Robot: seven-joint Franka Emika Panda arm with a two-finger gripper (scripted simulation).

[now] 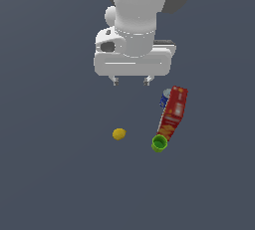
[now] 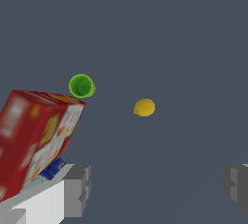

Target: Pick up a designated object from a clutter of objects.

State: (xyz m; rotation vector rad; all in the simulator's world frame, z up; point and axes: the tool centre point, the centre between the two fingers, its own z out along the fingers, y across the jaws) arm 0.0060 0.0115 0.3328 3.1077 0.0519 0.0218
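Hand spread wide, empty, touching nothing, blue can behind red box.

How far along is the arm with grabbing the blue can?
Nothing looks done yet: the blue can sits on the surface, mostly hidden behind the red box. In hand: nothing; the gripper hangs open and empty, off to the can's side. Left: line up over the can, descend, close and lift, avoiding the box, green cup and lemon.
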